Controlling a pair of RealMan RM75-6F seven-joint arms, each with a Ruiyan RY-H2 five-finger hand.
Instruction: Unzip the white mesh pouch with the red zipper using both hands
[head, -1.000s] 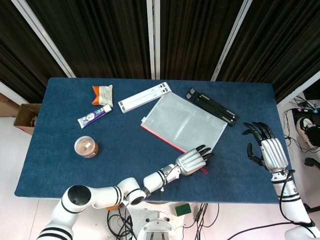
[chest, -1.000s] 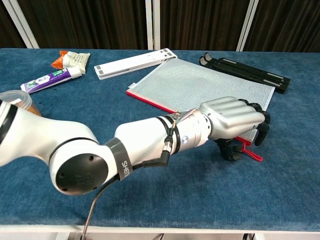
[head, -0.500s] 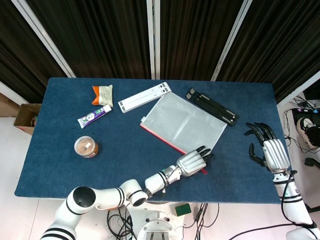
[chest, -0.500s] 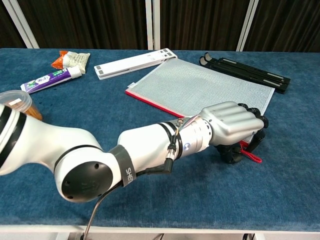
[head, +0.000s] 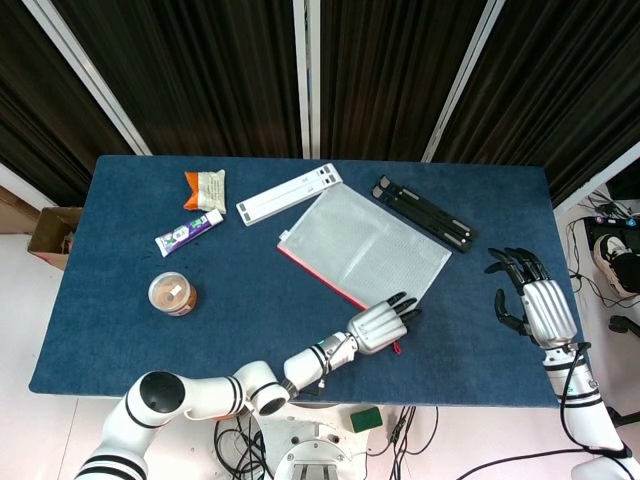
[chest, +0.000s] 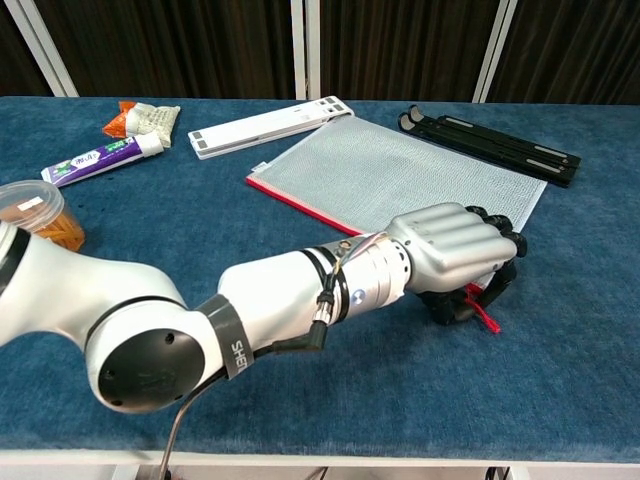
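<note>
Head view: left hand (head: 378, 326) sits over the near corner of the white mesh pouch (head: 365, 247), fingers curled down onto the end of the red zipper (head: 320, 279). Looks like it grips the pull there, but the hand itself hides the pinch, so I cannot confirm. The pouch spreads away from that hand, up and toward the far side of the table; the zipper edge runs off from its fingers toward the white bar (head: 290, 195). Right hand (head: 530, 300) hovers well apart from the pouch, off to its right side, fingers spread, holding nothing. Black stand (head: 424, 213) lies just past the pouch's far edge.

Risk: only one hand is on the pouch. If the left pulls the tab with nothing pinning the fabric, the whole pouch likely drags along the cloth instead of unzipping. The right hand needs to clamp the pouch first.

Chest view: left hand (chest: 455, 255) is a closed fist on the pouch (chest: 400, 170) corner, fingertips tucked under, red pull tab (chest: 487, 316) sticking out just below them. Zipper tape (chest: 300, 205) leads away left of the hand. Right hand not seen here. Second risk: a shallow pinch slips off the small tab. Toothpaste (chest: 100, 158) and jar (chest: 35, 212) are far left, out of the way.
</note>
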